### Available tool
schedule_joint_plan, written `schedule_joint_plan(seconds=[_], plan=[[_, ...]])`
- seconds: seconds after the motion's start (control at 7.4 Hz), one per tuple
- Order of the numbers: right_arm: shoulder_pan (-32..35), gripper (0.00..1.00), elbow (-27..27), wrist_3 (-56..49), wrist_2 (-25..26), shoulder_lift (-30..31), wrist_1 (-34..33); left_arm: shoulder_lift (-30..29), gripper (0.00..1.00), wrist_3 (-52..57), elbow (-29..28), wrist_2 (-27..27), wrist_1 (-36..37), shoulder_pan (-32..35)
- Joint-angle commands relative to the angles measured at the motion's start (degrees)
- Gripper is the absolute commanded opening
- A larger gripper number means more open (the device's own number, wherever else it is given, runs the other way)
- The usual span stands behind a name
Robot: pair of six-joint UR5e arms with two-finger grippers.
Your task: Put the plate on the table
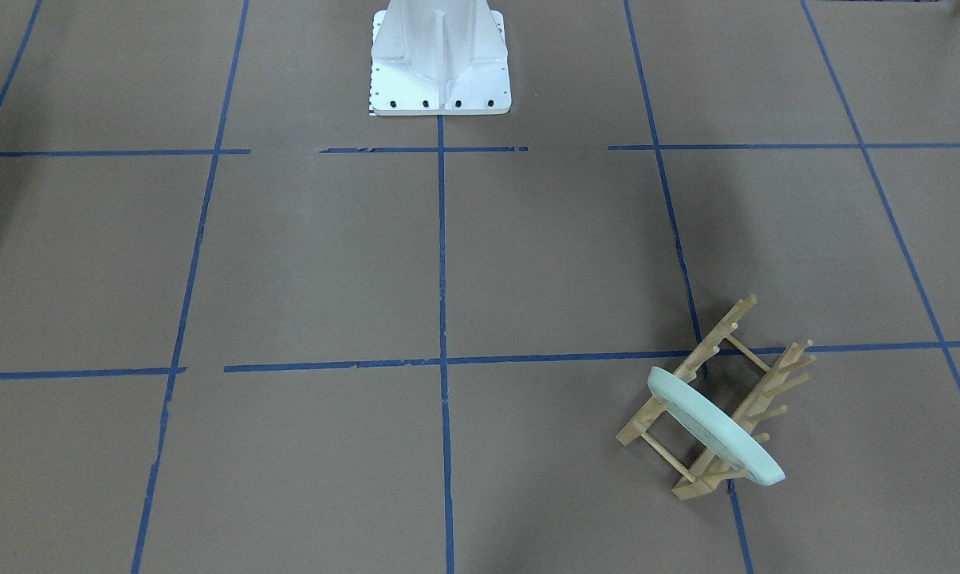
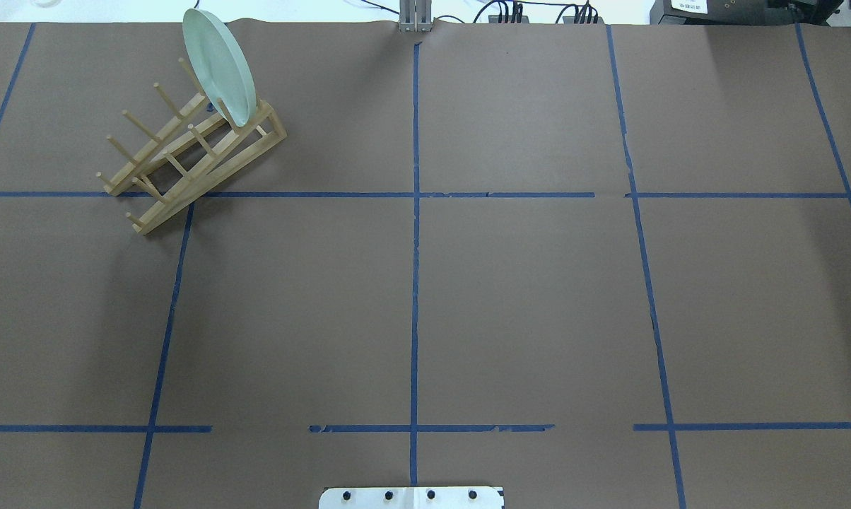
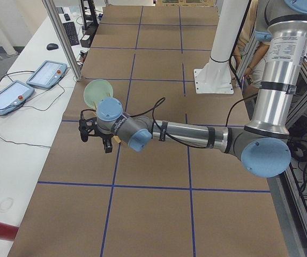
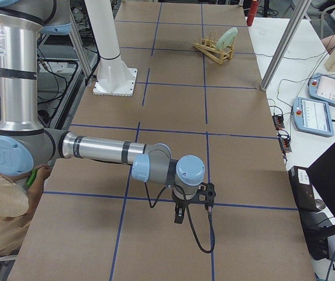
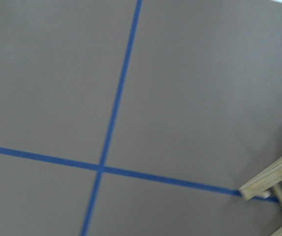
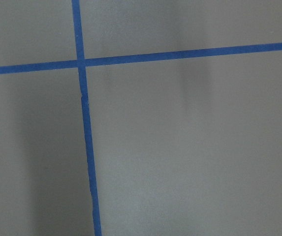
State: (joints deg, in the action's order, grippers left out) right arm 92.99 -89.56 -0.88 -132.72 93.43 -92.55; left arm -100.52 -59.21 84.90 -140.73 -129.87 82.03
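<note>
Progress is looking like nil so far: plate (image 2: pixel 218 67) is standing on edge at the far end of the rack (image 2: pixel 192 152), leaning between the pegs, toward the far left corner of the table (image 2: pixel 524 297) as I am viewing it from over the robot's shoulders, and nothing is touching it. I am finding the left gripper (image 3: pixel 95 138) only in the side view from the robot's left, where it is hanging near the rack on the robot's side of the plate; its fingers are apart. Its wrist camera is showing me brown table, a tape cross and just a corner of the rack at the lower right, so I am judging it to be close but not yet lined up on the plate. I am seeing the right gripper (image 4: pixel 192 206) only in the other side view, hovering over table well apart from the rack, and its fingers are apart too. I am reckoning the whole job is remaining: closing in on the rim, gripping it, lifting the plate clear of the pegs, laying it flat on the table and letting go
</note>
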Motion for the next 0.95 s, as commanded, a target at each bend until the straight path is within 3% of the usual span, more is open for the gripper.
schedule_joint_plan(seconds=[0.0,0.14,0.54,0.81], plan=[[0.0,1.0,0.0,0.0,0.0,0.0,0.0,-8.6,1.0,-27.2,-7.4,7.1,-21.3,-8.7],[0.0,1.0,-0.1,0.0,0.0,0.0,0.0,-13.4,1.0,-40.0,-7.6,15.3,-21.7,-13.0],[0.0,1.0,-0.1,0.0,0.0,0.0,0.0,-23.6,1.0,-54.2,-13.1,27.8,-21.5,-19.8],[0.0,1.0,-0.1,0.0,0.0,0.0,0.0,-24.2,1.0,-54.0,-13.4,27.9,-21.1,-21.0]])
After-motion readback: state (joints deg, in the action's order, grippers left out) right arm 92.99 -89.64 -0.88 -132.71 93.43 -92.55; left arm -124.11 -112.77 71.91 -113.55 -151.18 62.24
